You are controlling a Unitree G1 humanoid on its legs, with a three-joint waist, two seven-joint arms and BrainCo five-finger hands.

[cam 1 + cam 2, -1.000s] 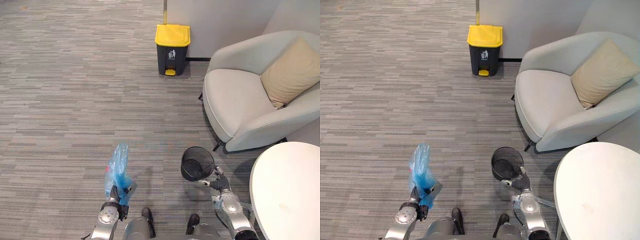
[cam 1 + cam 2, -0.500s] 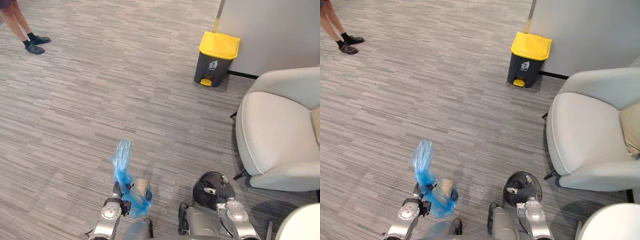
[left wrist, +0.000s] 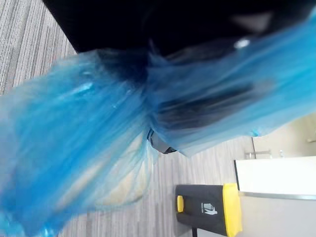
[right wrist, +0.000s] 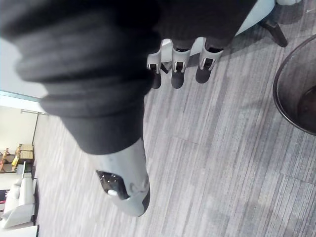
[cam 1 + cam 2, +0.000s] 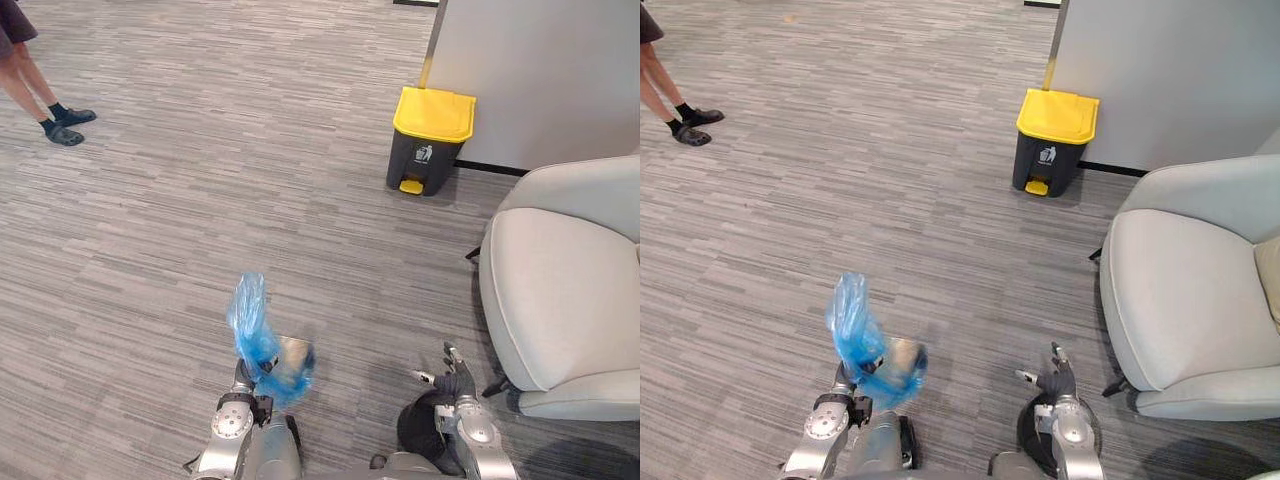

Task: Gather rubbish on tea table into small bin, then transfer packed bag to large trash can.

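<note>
A: Two hands checked: left hand [image 5: 243, 381] clamped on blue bag [image 5: 262, 345], held above floor [image 5: 150, 220].
B: Noted. Empty right hand [image 5: 451, 385], fingers spread, over small black bin [image 5: 418, 432]; yellow-lidded trash can [image 5: 430, 140] well apart, by wall [image 5: 540, 70].

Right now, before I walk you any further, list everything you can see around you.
Blue bag: one, see-through blue, held up at lower left, something pale inside.
Large trash can: one, dark grey with yellow lid, shut, against the grey wall panel.
Small bin: one, black mesh, on the floor at lower right.
Armchair: one, light grey, on the right.
Cushion: one, beige, on the armchair.
Carpet: grey striped, across the floor.
Person's legs: dark shoes, far left.
Left robot hand: closed on the blue bag's neck.
Right robot hand: fingers spread, empty, above the small bin.
</note>
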